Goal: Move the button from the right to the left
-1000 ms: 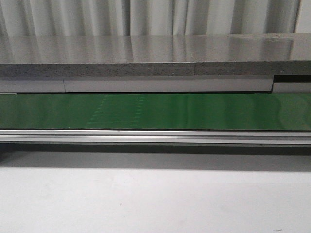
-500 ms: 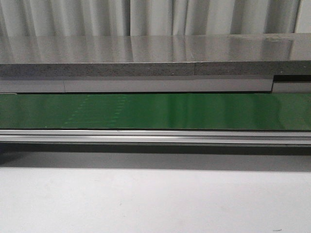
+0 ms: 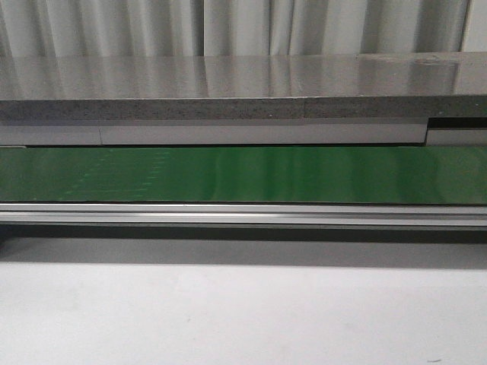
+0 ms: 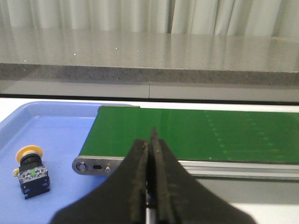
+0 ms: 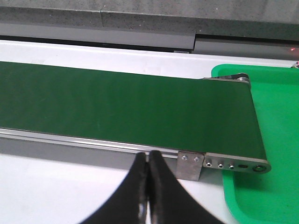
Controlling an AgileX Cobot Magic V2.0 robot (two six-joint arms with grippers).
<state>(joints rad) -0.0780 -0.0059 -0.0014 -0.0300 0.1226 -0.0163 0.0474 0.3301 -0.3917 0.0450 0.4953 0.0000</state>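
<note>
Both grippers closed and empty; button already in the blue tray.

The left gripper (image 4: 150, 140) is seen with fingers pressed together, nothing held; same for the right gripper (image 5: 148, 161). Beyond the left fingertips and off to one side, the button (image 4: 30, 171) is found upright in the blue tray (image 4: 56, 121), near the conveyor belt (image 3: 243, 175) end. Faint belt marks are shifted leftward since the earlier frames, so the belt is running. The green tray (image 5: 275, 140) shows nothing; transfer is judged complete.

Grey speckled counter (image 3: 228, 84), pale pleated curtains (image 3: 236, 26) behind.
Glossy counter top mirrors my view of the curtains; white table (image 3: 243, 312) in front, even soft light.
</note>
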